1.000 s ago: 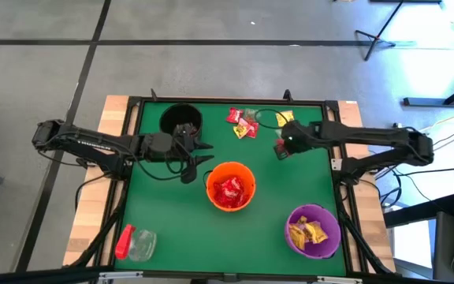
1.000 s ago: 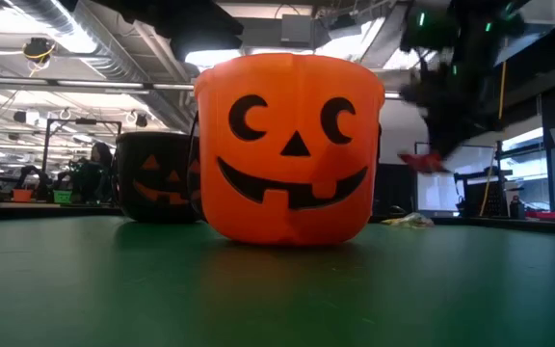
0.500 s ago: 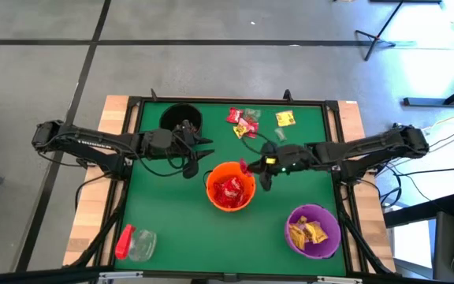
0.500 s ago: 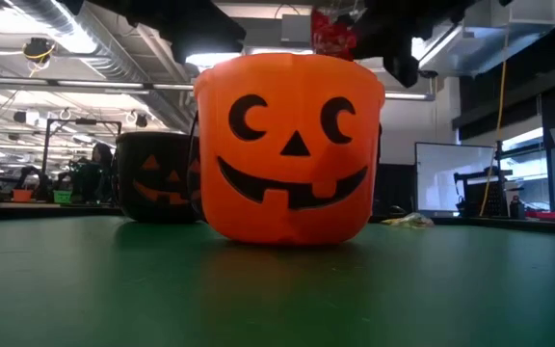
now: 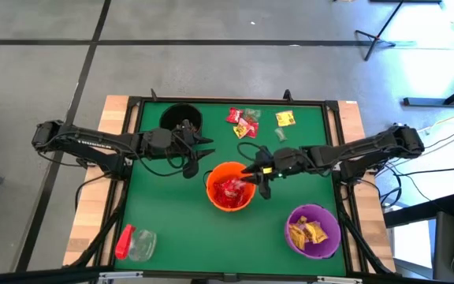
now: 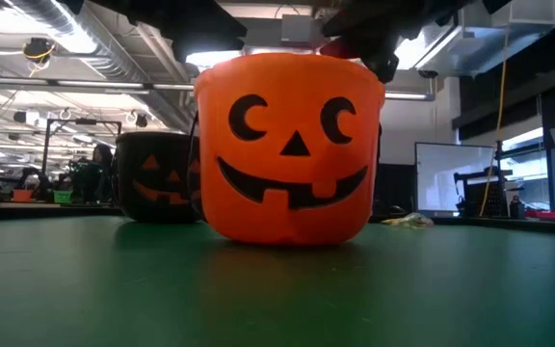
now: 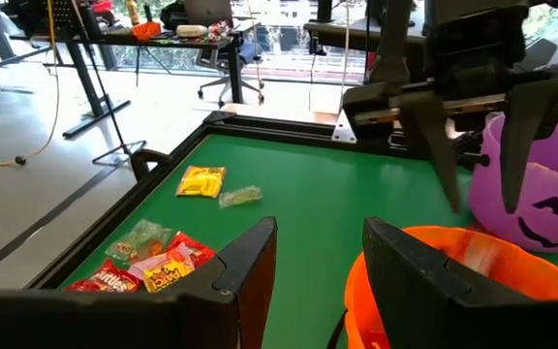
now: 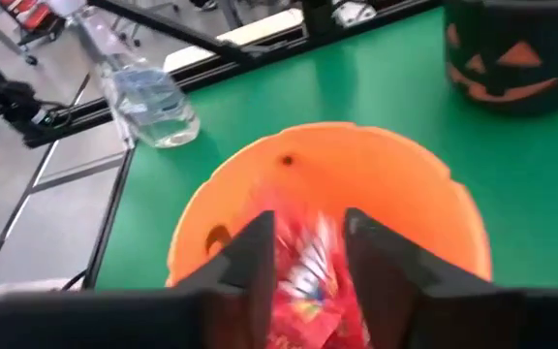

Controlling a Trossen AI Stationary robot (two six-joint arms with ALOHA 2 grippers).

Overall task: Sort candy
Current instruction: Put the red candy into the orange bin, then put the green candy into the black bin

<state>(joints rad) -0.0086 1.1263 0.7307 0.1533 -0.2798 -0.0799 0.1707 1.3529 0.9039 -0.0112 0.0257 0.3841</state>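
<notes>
While the right gripper hangs over the orange pumpkin bucket with fingers apart, red candy lies inside; the purple bucket holds seemingly yellow packets. Left gripper: fingers apart.

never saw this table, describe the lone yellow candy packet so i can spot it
Start at the green table's far edge in the high view, where loose candy lies. A red-and-green cluster sits there; the yellow packet lies alone beside it, toward the right arm's side, the only all-yellow one outside a bucket.

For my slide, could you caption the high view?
Right gripper open over the orange bucket of red candy.
</notes>
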